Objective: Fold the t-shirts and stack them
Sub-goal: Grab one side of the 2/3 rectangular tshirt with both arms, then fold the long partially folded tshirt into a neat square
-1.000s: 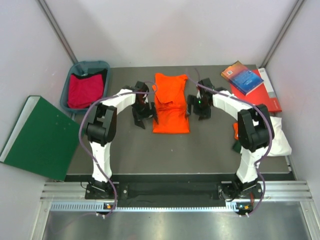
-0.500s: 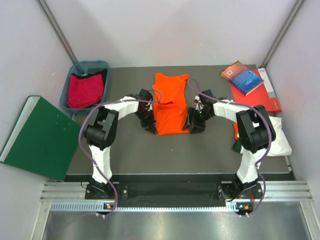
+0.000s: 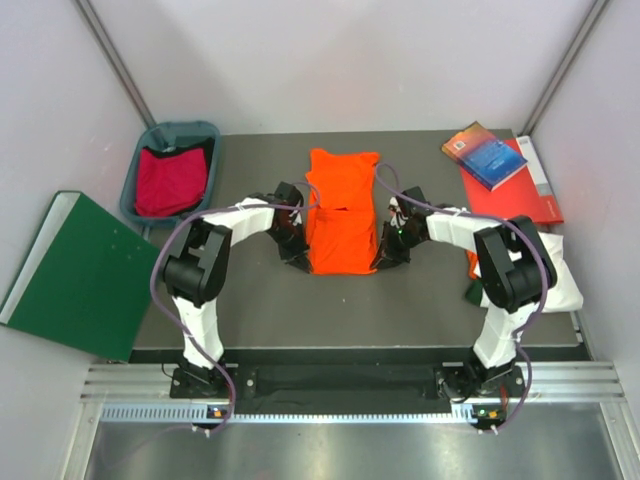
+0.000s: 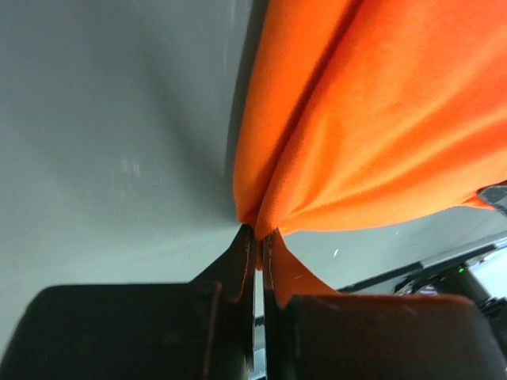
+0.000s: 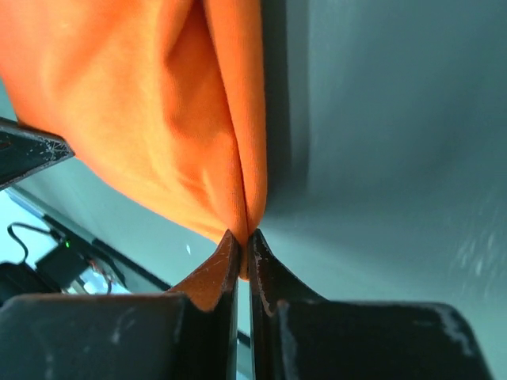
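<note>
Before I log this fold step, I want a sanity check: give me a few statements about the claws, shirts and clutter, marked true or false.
1. The left claw and right claw are each shut on the orange t-shirt. True.
2. The bin holds a white shirt. False: it holds a crimson shirt.
3. The green board lies on the scene's right side. False: it lies on the left.
4. A blue book rests on a red book at the far right. True.

pale walls (image 3: 350, 60), dark grey table (image 3: 350, 312)
</note>
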`<state>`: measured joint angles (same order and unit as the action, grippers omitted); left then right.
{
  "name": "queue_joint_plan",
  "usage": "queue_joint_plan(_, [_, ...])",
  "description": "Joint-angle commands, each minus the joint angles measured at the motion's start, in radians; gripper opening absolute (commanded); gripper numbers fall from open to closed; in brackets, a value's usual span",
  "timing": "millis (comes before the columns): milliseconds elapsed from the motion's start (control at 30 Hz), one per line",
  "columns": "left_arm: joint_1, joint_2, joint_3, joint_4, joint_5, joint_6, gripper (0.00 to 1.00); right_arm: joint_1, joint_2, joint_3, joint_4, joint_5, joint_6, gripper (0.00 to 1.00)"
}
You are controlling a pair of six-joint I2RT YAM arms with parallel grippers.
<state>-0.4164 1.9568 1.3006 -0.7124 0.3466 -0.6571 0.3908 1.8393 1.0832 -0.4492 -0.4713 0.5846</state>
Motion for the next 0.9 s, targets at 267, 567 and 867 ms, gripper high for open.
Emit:
queue_joint_plan(267, [-0.093,-0.328,-0.025,-0.208,-0.082,-0.007,0.00,0.031,-0.276,0.015,-0.247,-0.067,-0.106,0.00])
queue_joint_plan(567, [-0.026,-0.133,0.425,-0.292,-0.150,0.060,0.00,-0.043,-0.133,0.395,-0.286,-0.024,-0.161,0.00])
queue_joint_plan(867, [0.112,0.158,0.738,-0.236,-0.084,0.116,0.00,-0.066,0.246,0.865,-0.241,0.091,-0.252,0.00])
